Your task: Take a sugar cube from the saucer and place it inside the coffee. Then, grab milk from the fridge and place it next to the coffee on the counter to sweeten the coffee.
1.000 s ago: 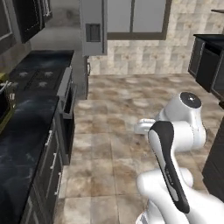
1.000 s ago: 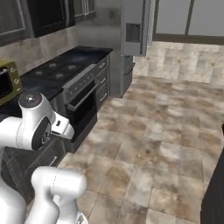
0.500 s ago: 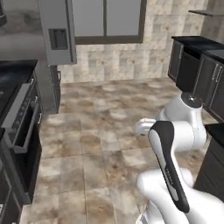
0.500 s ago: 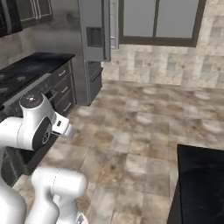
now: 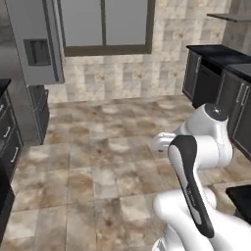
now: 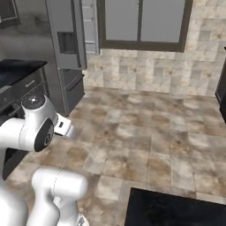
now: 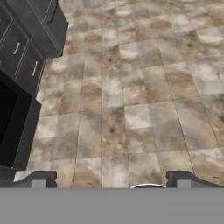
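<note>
Arm folded close above the base, hand aimed down at the tiled floor (image 7: 131, 100).
Fingers (image 7: 40, 178) spread wide apart, holding nothing; fridge (image 6: 66, 48) ahead-left.

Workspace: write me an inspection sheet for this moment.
Surface: black counter at lower right, bare where visible.
Job's things: grey fridge at far left, a door open; saucer, coffee and milk nothing seen.
Clutter: nothing seen.
Grippers: gripper over tiled floor, jaws wide apart, nothing between them.
Cables: nothing seen.
Surroundings: window, dark drawers with silver handles, dark cabinets at right.
</note>
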Controlling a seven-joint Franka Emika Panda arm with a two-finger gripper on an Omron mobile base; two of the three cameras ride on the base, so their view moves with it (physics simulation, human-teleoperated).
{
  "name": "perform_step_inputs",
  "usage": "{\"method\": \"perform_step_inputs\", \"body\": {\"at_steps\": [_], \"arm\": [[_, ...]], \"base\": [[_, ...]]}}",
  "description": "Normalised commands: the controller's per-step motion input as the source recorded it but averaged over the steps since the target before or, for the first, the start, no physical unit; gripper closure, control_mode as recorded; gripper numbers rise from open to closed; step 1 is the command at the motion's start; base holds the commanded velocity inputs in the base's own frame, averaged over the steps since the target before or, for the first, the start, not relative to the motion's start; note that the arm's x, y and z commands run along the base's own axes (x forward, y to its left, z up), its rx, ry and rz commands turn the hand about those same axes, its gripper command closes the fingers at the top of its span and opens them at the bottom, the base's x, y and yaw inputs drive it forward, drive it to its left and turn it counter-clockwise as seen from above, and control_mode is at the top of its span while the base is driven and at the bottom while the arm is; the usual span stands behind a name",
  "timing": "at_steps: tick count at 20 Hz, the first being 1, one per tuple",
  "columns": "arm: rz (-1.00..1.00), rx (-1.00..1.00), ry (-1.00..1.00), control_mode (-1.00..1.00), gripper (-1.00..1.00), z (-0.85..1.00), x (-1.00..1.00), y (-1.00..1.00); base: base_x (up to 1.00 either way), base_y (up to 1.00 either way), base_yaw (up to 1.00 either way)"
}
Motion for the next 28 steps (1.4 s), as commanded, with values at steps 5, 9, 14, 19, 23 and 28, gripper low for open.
{"method": "perform_step_inputs", "body": {"at_steps": [5, 9, 14, 19, 23, 28], "arm": [[0.00, 0.00, 0.00, 1.00, -1.00, 0.00, 0.00, 0.00], [0.00, 0.00, 0.00, 1.00, -1.00, 0.00, 0.00, 0.00], [0.00, 0.00, 0.00, 1.00, -1.00, 0.00, 0.00, 0.00], [0.00, 0.00, 0.00, 1.00, -1.00, 0.00, 0.00, 0.00], [0.00, 0.00, 0.00, 1.00, -1.00, 0.00, 0.00, 0.00], [0.00, 0.00, 0.00, 1.00, -1.00, 0.00, 0.00, 0.00]], "base": [[1.00, -0.51, 0.00], [1.00, -0.27, 0.00], [1.00, 0.00, 0.00], [1.00, -0.01, 0.00], [1.00, 0.00, 0.05], [1.00, -0.15, 0.29]]}}
